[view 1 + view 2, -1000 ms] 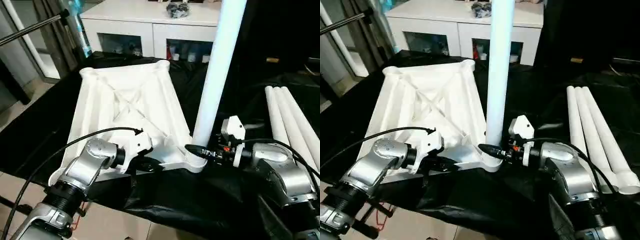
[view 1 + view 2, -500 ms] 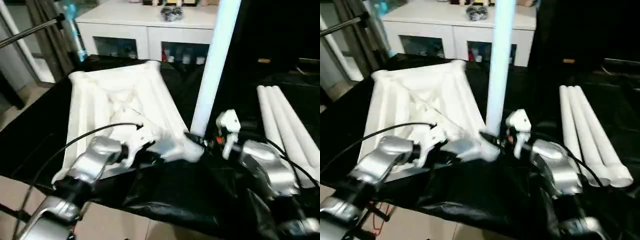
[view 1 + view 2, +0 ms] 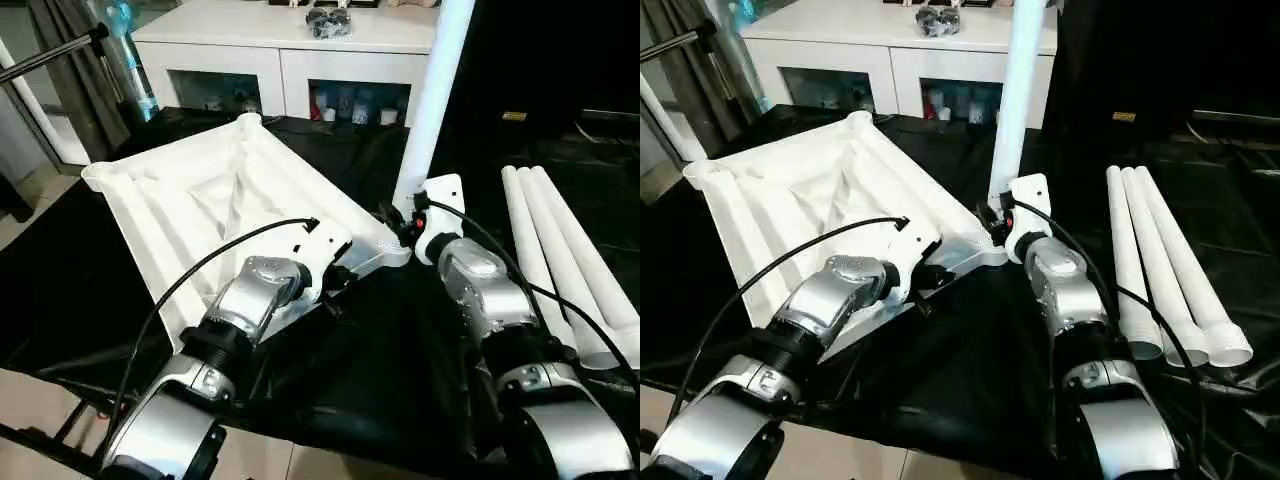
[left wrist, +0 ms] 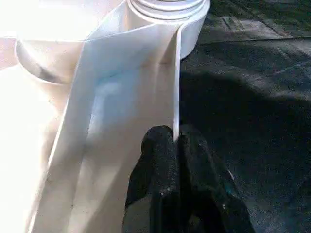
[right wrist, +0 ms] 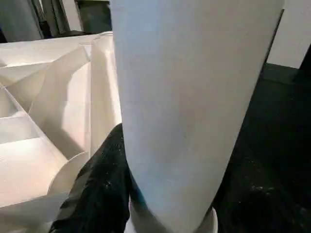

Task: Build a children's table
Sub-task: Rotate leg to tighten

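Note:
The children's table's white tabletop point(image 3: 220, 190) lies upside down on black cloth, ribs up. One white leg point(image 3: 430, 100) stands upright in the near corner socket point(image 3: 392, 250). My right gripper point(image 3: 393, 215) is closed around the base of that leg point(image 5: 194, 97), and one black finger point(image 5: 99, 194) lies against the leg's side. My left gripper point(image 3: 335, 280) is shut on the tabletop's thin rim point(image 4: 176, 87) just short of the socket, with both fingertips point(image 4: 160, 145) pinching the edge. Three more legs point(image 3: 560, 250) lie side by side on the cloth to the right.
A white cabinet point(image 3: 280, 40) with glass doors stands behind the table, with a dark bundle point(image 3: 328, 20) on top. A metal bar point(image 3: 50, 55) crosses the far left. The black cloth point(image 3: 400, 360) covers the work surface up to its near edge.
The tabletop has swung round on the cloth, its near socket corner now farther from me, with both grippers keeping their hold. The head camera has also shifted.

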